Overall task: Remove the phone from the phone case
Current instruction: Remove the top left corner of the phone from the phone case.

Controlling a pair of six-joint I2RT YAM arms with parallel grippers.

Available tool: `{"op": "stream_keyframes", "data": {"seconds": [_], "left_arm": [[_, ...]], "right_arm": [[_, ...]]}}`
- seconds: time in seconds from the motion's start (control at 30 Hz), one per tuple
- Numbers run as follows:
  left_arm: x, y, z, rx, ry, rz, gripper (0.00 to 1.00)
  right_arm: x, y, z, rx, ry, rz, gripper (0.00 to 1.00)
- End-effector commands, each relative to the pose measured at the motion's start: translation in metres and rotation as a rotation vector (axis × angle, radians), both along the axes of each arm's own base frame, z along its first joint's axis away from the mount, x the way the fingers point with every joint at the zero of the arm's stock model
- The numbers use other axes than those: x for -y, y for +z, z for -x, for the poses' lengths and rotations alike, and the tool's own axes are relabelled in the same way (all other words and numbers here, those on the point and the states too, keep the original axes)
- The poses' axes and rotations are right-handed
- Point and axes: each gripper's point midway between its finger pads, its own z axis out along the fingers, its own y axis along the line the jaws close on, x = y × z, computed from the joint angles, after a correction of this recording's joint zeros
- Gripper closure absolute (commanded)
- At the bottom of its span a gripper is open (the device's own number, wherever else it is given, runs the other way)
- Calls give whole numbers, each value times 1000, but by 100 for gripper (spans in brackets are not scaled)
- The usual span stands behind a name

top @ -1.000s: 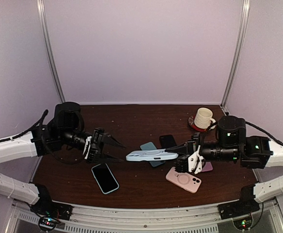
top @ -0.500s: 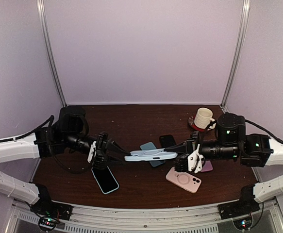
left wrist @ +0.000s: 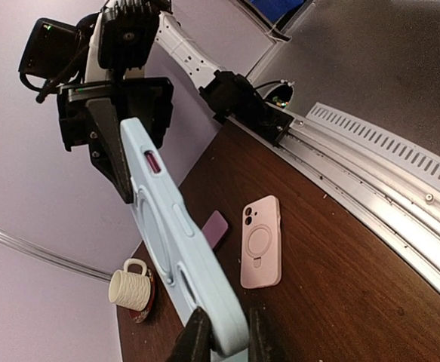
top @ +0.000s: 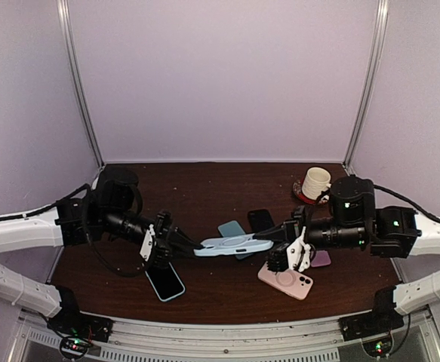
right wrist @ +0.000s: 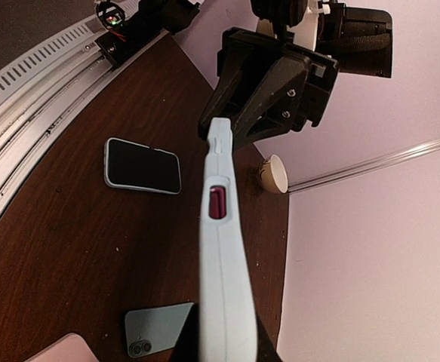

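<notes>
A light blue phone case (top: 235, 244) hangs level above the middle of the table, held at both ends. My left gripper (top: 193, 247) is shut on its left end; the left wrist view shows both fingers pressed against the case (left wrist: 178, 234) at the left gripper (left wrist: 226, 343). My right gripper (top: 272, 240) is shut on the right end, and the case (right wrist: 221, 256) runs edge-on away from the right gripper (right wrist: 220, 347). The phone sits inside the case; only a dark red patch (right wrist: 216, 202) shows through a side cutout.
On the table lie a pink case (top: 285, 277), a face-up phone in a pale blue case (top: 164, 280), a blue-grey phone (top: 231, 228), a black phone (top: 260, 219) and a purple item (top: 321, 259). A cream mug (top: 315, 183) stands on a red coaster at the back right.
My left gripper has moved right to the case's left end and closed on it. The right gripper has kept its grip, shifting slightly left.
</notes>
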Motion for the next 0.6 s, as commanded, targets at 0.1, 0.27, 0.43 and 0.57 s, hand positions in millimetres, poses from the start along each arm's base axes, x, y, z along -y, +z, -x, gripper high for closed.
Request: {"op": "stream_keyframes", "data": {"seconds": [0.1,0.27,0.43,0.57], "left_arm": [[3,-13,6,32,-36,-43,96],[5,-18,6,27,-38,-56,100],[6,-25,6,27,-41,-81,100],[6,-28,6,25,-42,-90,100]], "right_arm": [[-7,39,-4,124,28,-30,100],[-9,38,-4,159,51,14,100],[-13,31,-3,187,72,71,100],[-17,26,-1,192,91,93,100]]}}
